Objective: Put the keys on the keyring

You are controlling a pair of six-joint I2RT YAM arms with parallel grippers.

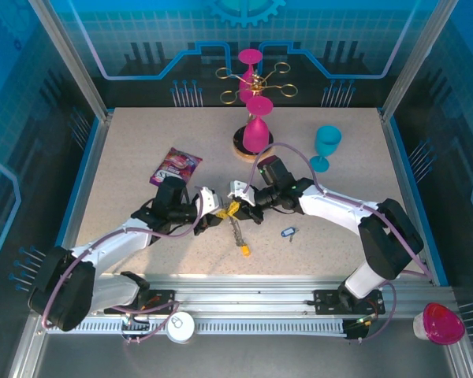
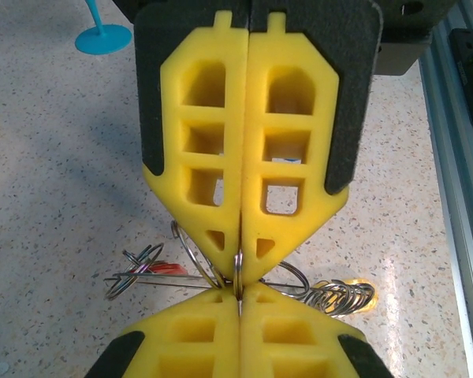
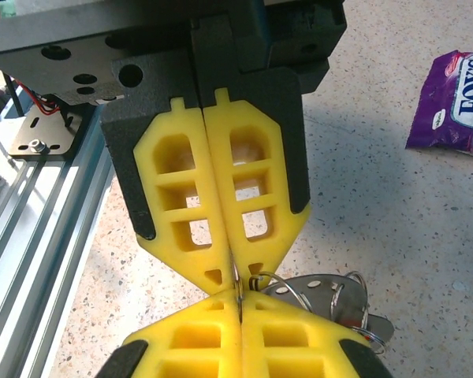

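The left arm [image 1: 114,246] and right arm [image 1: 339,209] have white links, black joints and a lilac cable [image 1: 284,147] looping along each. The left end effector [image 2: 239,299] and right end effector [image 3: 240,303] carry yellow, lattice-cut foam fingers [image 2: 193,335] on black plates [image 2: 124,353].

Top cam: high, behind arm bases, looks down on whole speckled beige tabletop [image 1: 142,142]. Wrist cams: v. close, face each other, share silver wire rings [image 2: 335,298].

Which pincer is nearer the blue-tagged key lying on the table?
Right. The right pincer sits just left of and behind the blue-tagged key; the left pincer meets it tip to tip, farther left.
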